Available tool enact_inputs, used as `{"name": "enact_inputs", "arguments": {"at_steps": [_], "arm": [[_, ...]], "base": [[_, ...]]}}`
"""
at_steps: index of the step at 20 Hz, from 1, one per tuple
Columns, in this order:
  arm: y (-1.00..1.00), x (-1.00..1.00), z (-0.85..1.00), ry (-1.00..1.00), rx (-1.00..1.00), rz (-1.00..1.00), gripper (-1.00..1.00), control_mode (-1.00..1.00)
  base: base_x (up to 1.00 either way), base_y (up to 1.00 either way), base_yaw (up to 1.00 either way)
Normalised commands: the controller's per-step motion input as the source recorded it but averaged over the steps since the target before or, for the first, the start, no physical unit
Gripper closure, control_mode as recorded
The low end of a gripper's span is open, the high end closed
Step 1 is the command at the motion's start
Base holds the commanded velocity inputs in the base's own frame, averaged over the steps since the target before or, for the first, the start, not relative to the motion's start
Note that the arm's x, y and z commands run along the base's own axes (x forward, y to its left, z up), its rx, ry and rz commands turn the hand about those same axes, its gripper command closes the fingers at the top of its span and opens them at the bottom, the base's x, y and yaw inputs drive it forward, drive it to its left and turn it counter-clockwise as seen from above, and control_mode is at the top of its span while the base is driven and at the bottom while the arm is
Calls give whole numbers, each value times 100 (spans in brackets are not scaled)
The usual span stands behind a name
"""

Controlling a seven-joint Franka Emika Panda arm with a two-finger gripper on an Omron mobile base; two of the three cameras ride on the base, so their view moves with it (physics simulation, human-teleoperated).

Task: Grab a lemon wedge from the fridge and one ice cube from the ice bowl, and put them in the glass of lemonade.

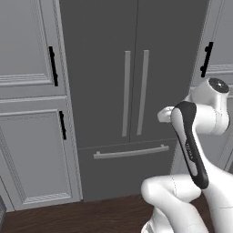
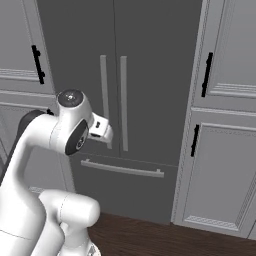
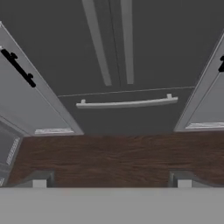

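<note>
Fridge point(image 1: 132, 91) stands dead ahead, both upper doors shut, dark grey, filling the middle of both base views. Two long pale bar handles point(image 1: 135, 93) run upright side by side along the centre seam; a third pale bar, the drawer handle point(image 1: 131, 152), lies level across the lower drawer front at about 6 o'clock from them. Lighter grey panelled cabinets point(image 1: 32, 113) flank the fridge at 9 o'clock and 3 o'clock, each with short black handles point(image 1: 53, 66) near the fridge edge. Dark wood floor point(image 1: 91, 216) runs along the foot of it all. The white arm point(image 1: 195, 150) is folded up in front of the fridge, well apart from the doors, elbow high, touching nothing. Gripper point(image 3: 112, 181) seen in the hand view: two small dark finger tips point(image 3: 39, 180) sit far apart at 7 and 5 o'clock of that picture, jaws spread wide, nothing between them but floor. That view looks over the floor toward the drawer handle at about 12 o'clock, with the twin door handles above it. Fridge interior is hidden behind the shut doors.
</note>
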Motion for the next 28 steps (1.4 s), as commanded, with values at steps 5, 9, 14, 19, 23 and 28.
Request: {"name": "enact_inputs", "arguments": {"at_steps": [5,9,14,19,23,28], "arm": [[-1,12,1,-25,0,0,-100,-100],[-3,1,1,-21,0,0,-100,-100],[0,12,23,-10,0,-2,-100,-100],[-6,58,66,0,0,-3,-100,-100],[-20,68,73,9,0,-3,-100,-100],[-25,58,47,9,0,-2,-100,-100]], "base": [[0,0,0],[0,0,0],[0,0,0],[0,0,0],[0,0,0],[0,0,0]]}}
